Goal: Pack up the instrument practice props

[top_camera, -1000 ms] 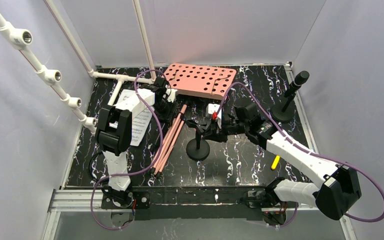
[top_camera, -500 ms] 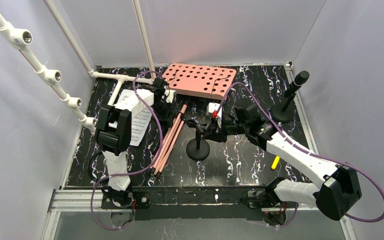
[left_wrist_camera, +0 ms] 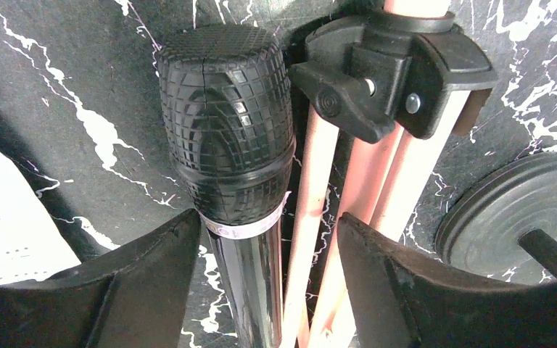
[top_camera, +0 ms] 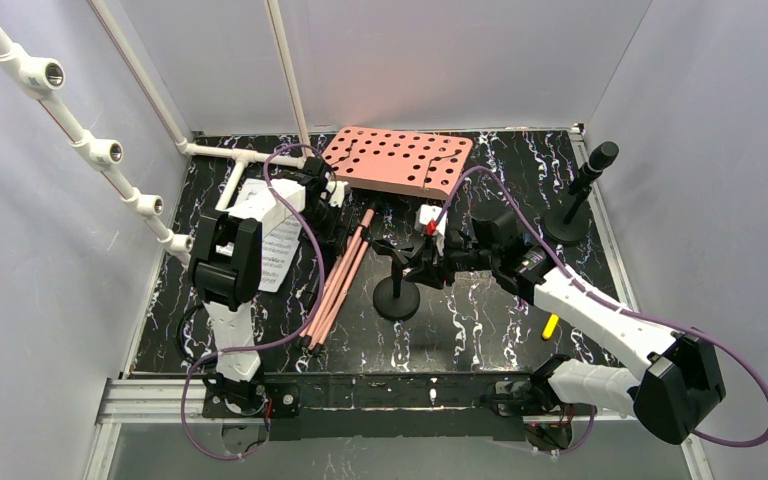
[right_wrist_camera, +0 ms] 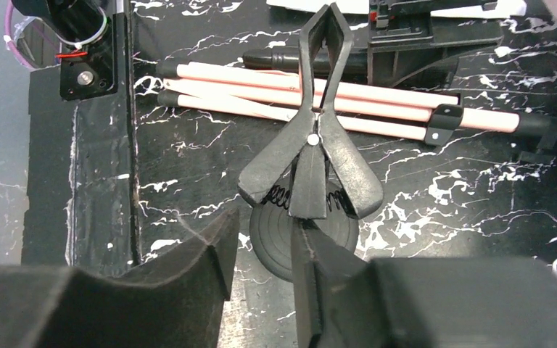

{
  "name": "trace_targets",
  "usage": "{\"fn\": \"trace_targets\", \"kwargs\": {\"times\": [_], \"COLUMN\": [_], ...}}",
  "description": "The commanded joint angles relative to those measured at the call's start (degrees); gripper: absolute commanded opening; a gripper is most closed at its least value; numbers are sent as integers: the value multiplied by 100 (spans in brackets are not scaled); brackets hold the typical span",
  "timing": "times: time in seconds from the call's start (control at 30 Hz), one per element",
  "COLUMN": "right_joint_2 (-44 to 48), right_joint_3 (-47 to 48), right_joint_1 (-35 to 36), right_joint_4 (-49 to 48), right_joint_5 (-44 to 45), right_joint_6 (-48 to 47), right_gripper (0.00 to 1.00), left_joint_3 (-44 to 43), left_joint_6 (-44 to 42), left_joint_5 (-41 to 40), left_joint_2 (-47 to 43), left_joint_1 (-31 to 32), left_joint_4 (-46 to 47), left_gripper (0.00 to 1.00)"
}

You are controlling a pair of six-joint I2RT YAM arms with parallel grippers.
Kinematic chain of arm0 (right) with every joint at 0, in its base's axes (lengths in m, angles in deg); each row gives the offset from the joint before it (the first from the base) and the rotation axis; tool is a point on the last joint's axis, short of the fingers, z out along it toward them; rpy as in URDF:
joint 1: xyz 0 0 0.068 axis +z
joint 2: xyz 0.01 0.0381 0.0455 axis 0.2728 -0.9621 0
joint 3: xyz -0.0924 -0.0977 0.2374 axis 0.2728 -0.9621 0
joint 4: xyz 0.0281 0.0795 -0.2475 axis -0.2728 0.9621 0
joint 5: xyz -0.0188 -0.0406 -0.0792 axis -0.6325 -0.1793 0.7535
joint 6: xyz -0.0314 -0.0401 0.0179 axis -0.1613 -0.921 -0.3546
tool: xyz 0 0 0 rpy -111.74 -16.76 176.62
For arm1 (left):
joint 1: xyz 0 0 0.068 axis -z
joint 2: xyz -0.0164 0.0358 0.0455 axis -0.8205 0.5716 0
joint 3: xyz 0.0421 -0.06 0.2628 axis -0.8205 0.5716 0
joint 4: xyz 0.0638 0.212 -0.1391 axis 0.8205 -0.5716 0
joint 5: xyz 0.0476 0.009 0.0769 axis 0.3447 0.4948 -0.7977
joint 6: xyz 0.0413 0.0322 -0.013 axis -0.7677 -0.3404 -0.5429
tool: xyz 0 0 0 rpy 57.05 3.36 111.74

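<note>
Perforations dot the flat salmon-pink metal music desk (top_camera: pixel 400 160) at the back; the props lie as before.

Left wrist: the left gripper (left_wrist_camera: pixel 268 221) points down, spread around a black microphone with a cross-hatched grille (left_wrist_camera: pixel 226 123) and smooth pink tripod legs (left_wrist_camera: pixel 362 181).

Right wrist: the right gripper (right_wrist_camera: pixel 261 232) is level and narrowly parted below a black spring clip (right_wrist_camera: pixel 319 145); I cannot tell whether it grips.

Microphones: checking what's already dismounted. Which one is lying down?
The microphone beside the pink legs, between the jaws of the left gripper; the other microphone stands on its base near the right wall.
</note>
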Motion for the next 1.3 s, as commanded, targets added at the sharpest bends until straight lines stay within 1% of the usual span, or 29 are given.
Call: {"fn": "trace_targets", "kwargs": {"times": [0.0,0.1,0.23,0.33,0.53,0.57,0.6,0.8,0.93,1.0,1.1,1.17,1.27], "right_joint_2": [291,428,662,876,1259,1315,1358,1663,1707,1594,1222,934,433], "right_joint_3": [-65,-94,-138,-202,-461,-518,-592,-1161,-1606,-1777,-2090,-2223,-2153], "right_joint_1": [3,2,1,1,7,1,0,0,0,4,58,139,335], "right_joint_4": [-417,-452,-461,-479,-712,-737,-783,-1451,-2140,-2481,-3399,-4033,-4623], "right_joint_5": [126,206,378,510,668,714,764,1062,1013,806,838,912,1034], "right_joint_6": [72,87,101,137,249,281,309,702,924,935,1152,1236,1156], "right_gripper": [45,53,65,74,88,92,97,99,98,97,95,94,93], "left_joint_3": [109,98,118,216,480,515,553,763,1254,1564,2069,2434,2904], "left_joint_6": [61,56,56,59,88,93,96,86,105,98,68,45,29], "left_joint_5": [493,502,391,207,-55,-75,-91,-290,-556,-844,-1171,-1183,-1693], "left_joint_2": [16,49,-197,-546,-1383,-1507,-1639,-2547,-3484,-4012,-4838,-5386,-6177], "left_joint_1": [33,34,35,35,38,38,38,45,44,45,50,48,46], "left_joint_4": [-51,-66,-86,-11,176,198,224,356,753,1049,1480,1817,2305], "left_gripper": [68,70,73,77,78,79,79,79,79,80,82,84,89]}}
